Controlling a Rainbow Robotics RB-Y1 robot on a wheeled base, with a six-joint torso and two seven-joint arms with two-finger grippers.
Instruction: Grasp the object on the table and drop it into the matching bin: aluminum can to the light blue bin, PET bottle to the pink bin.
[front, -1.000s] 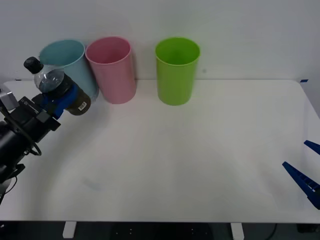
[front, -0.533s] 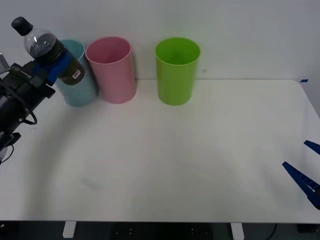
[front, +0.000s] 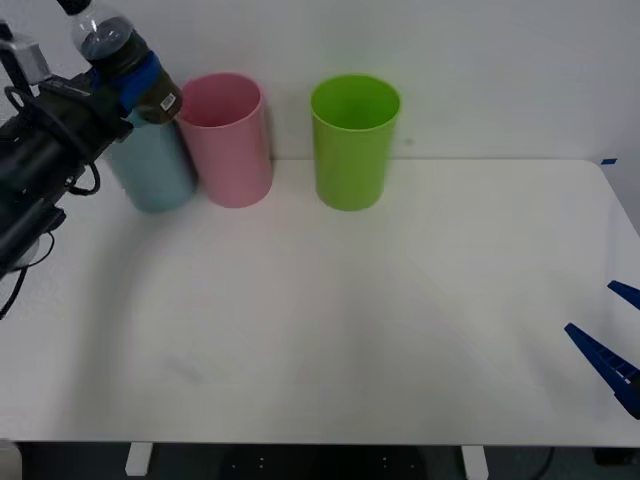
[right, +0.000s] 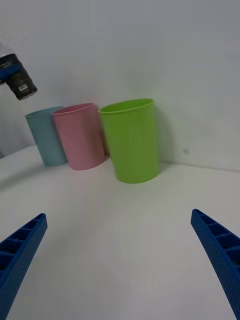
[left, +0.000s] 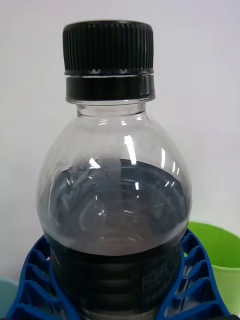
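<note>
Bottle (front: 122, 52) is clamped in the left gripper (front: 130, 75), tilted, seemingly above the light blue bin (front: 152, 170) beside the pink bin (front: 228, 140).

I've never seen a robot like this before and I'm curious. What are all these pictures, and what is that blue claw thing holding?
This is a robot with two arms, and each arm ends in a blue two-finger claw called a gripper. One picture looks down from above the arms at the wide white table. The other two come from small cameras on the robot's wrists.

On the table stand three tall plastic cups used as bins: a light blue bin, a pink bin and a lime green bin.

The left gripper is up in the air near the blue and pink bins, squeezing a small clear plastic bottle with a black cap. The left wrist picture shows that bottle up close. The right gripper waits open, well above the table's right side.
</note>
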